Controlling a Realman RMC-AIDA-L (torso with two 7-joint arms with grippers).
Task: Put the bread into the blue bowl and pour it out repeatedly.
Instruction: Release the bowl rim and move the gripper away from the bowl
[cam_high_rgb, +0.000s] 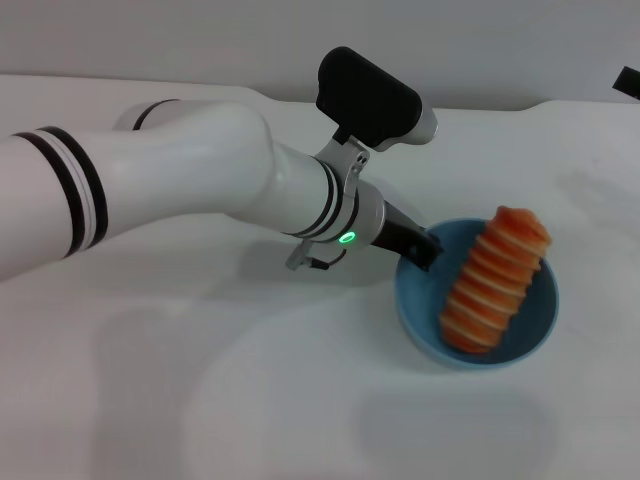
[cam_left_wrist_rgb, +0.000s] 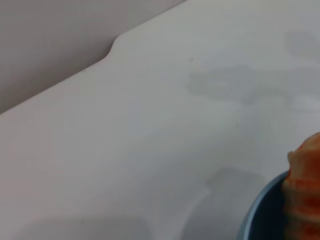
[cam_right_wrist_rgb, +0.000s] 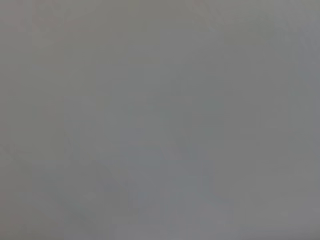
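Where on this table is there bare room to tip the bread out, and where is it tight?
Bare table lies nearer the robot than the blue bowl and the left arm, and beyond the bowl toward the far edge. It is crowded at the bowl's left rim, where the left gripper grips it; the bread leans inside.

A smooth, matte white bench (cam_high_rgb: 150, 400) fills nearly the whole scene under soft, even light that casts faint grey shadows, its far edge with a shallow step meeting a plain pale grey wall (cam_high_rgb: 200, 35) behind.
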